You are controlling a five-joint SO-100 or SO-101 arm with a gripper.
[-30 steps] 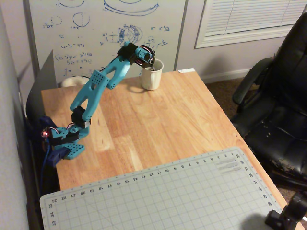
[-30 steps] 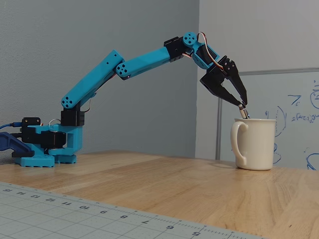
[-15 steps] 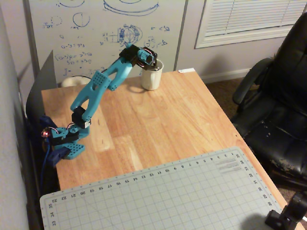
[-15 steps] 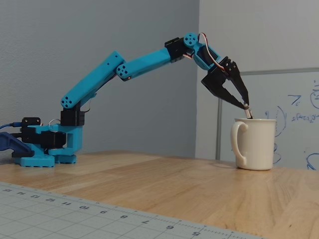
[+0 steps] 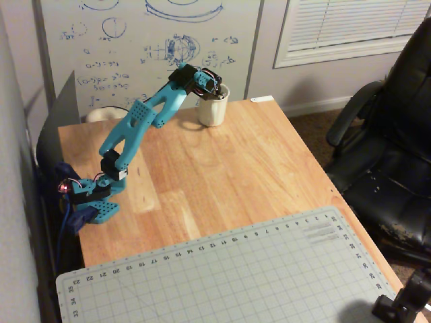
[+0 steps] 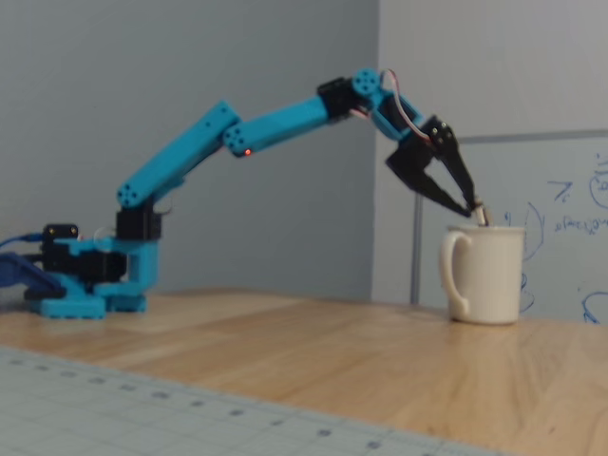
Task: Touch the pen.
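At the far end of the wooden tabletop [image 6: 313, 351], the cream mug [image 6: 489, 275] stands upright with the pen [image 6: 482, 216] sticking up just above its rim. Blue arm reaches over it; gripper [image 6: 472, 208] tips sit at the pen's top, narrowly parted, though blur hides whether they pinch it. Overhead, the gripper [image 5: 214, 88] covers the mug's [image 5: 211, 112] mouth.

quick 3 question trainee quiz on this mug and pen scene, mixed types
1. True or false: the mug lies on its side.
2. In the fixed view, the pincer tips are: A) just above the mug rim B) at the cutting mat C) on the wooden table.
3. Fill in: the pen sticks up out of the ____.

Key: 1 false, it stands upright. 2 A. 3 mug.
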